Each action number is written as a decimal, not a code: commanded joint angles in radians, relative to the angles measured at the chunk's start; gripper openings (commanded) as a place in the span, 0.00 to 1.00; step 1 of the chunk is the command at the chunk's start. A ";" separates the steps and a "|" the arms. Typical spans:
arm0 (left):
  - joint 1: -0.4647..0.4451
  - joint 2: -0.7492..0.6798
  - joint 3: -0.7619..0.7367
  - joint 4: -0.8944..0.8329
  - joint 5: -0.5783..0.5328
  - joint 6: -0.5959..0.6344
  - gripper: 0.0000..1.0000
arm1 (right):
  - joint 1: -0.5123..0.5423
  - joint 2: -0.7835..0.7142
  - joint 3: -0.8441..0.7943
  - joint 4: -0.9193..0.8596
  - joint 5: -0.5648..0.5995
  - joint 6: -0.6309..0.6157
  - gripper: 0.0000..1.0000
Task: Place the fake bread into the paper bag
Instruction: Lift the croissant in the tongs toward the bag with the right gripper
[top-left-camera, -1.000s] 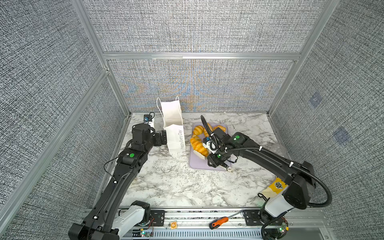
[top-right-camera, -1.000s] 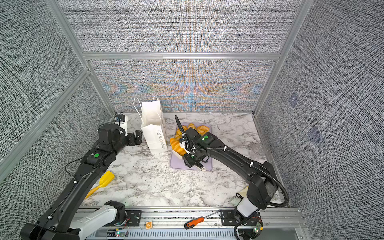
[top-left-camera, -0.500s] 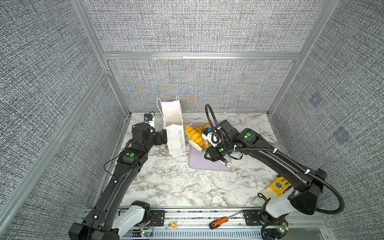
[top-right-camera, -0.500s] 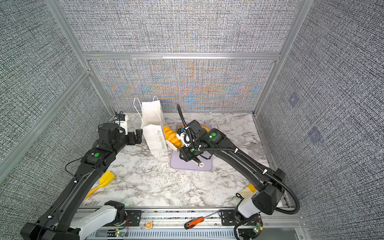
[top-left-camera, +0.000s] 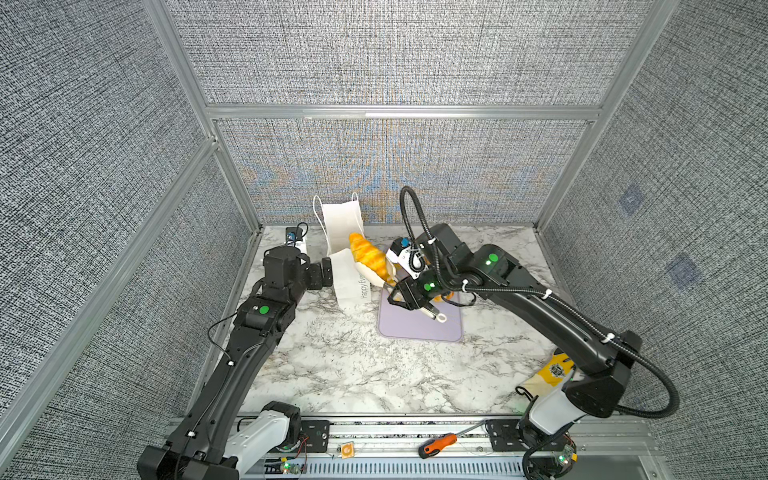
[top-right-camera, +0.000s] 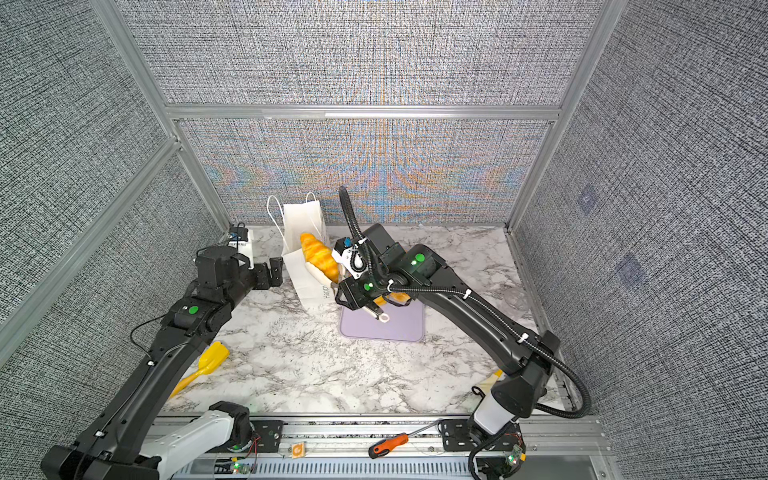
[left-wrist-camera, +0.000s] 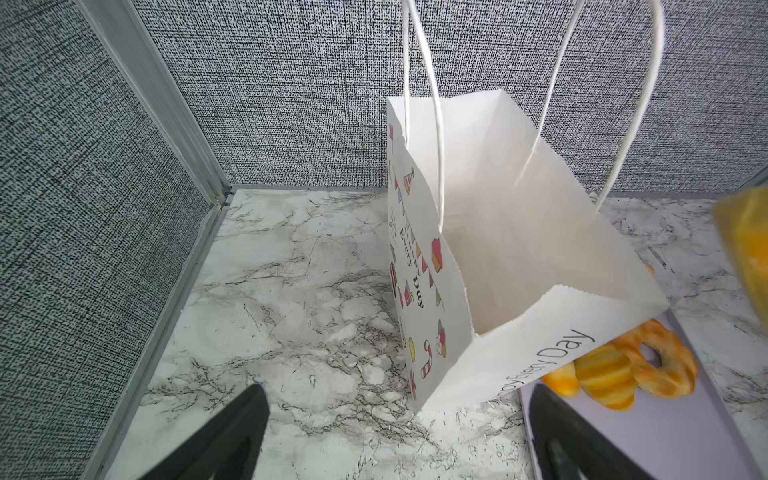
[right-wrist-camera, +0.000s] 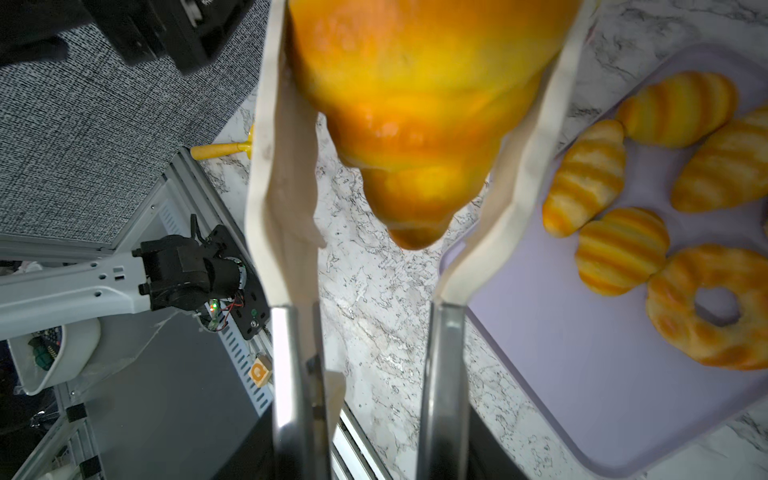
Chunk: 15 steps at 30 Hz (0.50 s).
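**A:** Top view?
**B:** The right tool (top-left-camera: 361, 259) clamps a croissant (top-left-camera: 368, 251) at its thick middle, just short of the mouth of the paper bag (top-left-camera: 338, 220).
**A:** Left wrist?
**B:** The left tool (left-wrist-camera: 399, 436) gapes empty, with the bag just ahead.
**A:** Right wrist?
**B:** The croissant looks glossy, probably light and squashy. More bread (right-wrist-camera: 619, 249) lies on the tray (right-wrist-camera: 561, 374) beside the tool.
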 joint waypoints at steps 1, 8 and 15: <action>0.002 -0.004 0.002 0.004 0.012 0.008 0.99 | 0.005 0.046 0.074 0.049 -0.050 0.023 0.47; 0.002 -0.037 -0.024 -0.003 0.039 0.044 0.99 | 0.000 0.161 0.244 0.048 -0.043 0.070 0.48; 0.002 -0.079 -0.058 -0.037 0.092 0.067 0.99 | -0.006 0.267 0.382 0.095 -0.044 0.136 0.47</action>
